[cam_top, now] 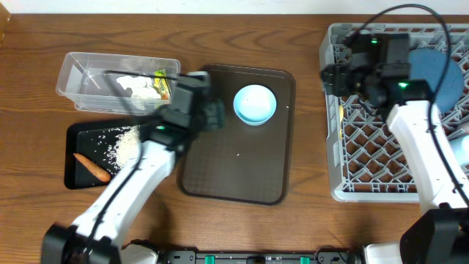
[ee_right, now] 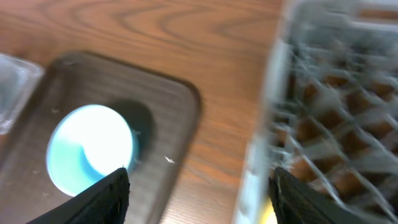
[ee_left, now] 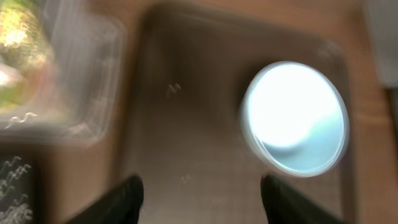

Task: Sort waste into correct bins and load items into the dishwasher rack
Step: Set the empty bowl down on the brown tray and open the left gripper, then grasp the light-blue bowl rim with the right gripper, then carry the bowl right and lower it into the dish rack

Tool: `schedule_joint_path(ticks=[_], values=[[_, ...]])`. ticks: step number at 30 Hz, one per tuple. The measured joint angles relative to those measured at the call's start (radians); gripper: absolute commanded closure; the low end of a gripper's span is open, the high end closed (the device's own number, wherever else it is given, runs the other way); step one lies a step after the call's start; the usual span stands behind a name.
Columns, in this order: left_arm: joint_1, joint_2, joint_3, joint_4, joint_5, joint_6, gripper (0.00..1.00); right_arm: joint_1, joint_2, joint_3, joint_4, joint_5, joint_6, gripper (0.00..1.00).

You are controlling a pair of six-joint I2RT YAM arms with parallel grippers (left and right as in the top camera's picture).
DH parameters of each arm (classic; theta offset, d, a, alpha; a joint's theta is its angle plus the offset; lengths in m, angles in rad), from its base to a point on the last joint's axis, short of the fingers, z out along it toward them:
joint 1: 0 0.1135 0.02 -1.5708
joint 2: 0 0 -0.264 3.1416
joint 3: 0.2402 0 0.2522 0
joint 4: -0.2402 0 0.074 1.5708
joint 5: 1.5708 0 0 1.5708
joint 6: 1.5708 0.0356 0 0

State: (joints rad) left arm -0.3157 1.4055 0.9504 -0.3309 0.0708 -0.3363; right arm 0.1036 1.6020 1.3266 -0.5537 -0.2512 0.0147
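Wooden table (cam_top: 242, 37): left arm (cam_top: 139, 172) stretches diagonally over brown tray (cam_top: 242, 169), jaws apart.

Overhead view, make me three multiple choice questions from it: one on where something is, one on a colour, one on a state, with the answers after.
1. Where does the light blue cup stand?
A. In the dishwasher rack.
B. On the brown tray.
C. In the clear tub.

2. What colour is the carrot piece in the black bin?
A. Orange.
B. Purple.
C. White.

3. How is the left end effector?
A. Shut on the cup.
B. Shut on the carrot piece.
C. Open, holding nothing.

Answers:
1 B, the cup sits on the tray's upper right part.
2 A, it lies orange beside the white rice.
3 C, its fingers stand apart over the tray with nothing between them.
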Motion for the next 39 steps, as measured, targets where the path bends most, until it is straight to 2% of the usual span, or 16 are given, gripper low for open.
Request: schedule_joint_path(ticks=[8, 16, 19, 23, 26, 34, 39], values=[[0.153, -0.050, 0.000, -0.224, 0.000, 0.000, 0.36, 0.145, 0.156, 0.000, 0.087, -0.020, 0.004, 0.30], [0.189, -0.050, 0.000, -0.254, 0.000, 0.000, 0.36, 0.220, 0.358, 0.000, 0.195, -0.023, 0.075, 0.41], [0.189, -0.050, 0.000, -0.255, 0.000, 0.000, 0.35, 0.241, 0.406, 0.000, 0.222, -0.023, 0.098, 0.55], [0.189, -0.050, 0.000, -0.256, 0.000, 0.000, 0.34, 0.258, 0.447, 0.000, 0.224, -0.021, 0.113, 0.83], [0.189, -0.050, 0.000, -0.256, 0.000, 0.000, 0.33, 0.259, 0.460, 0.000, 0.218, 0.003, 0.129, 0.97], [0.189, -0.050, 0.000, -0.256, 0.000, 0.000, 0.32, 0.243, 0.436, 0.000, 0.218, 0.074, 0.137, 0.99], [0.189, -0.050, 0.000, -0.256, 0.000, 0.000, 0.31, 0.188, 0.319, -0.001, 0.216, 0.132, 0.107, 0.99]])
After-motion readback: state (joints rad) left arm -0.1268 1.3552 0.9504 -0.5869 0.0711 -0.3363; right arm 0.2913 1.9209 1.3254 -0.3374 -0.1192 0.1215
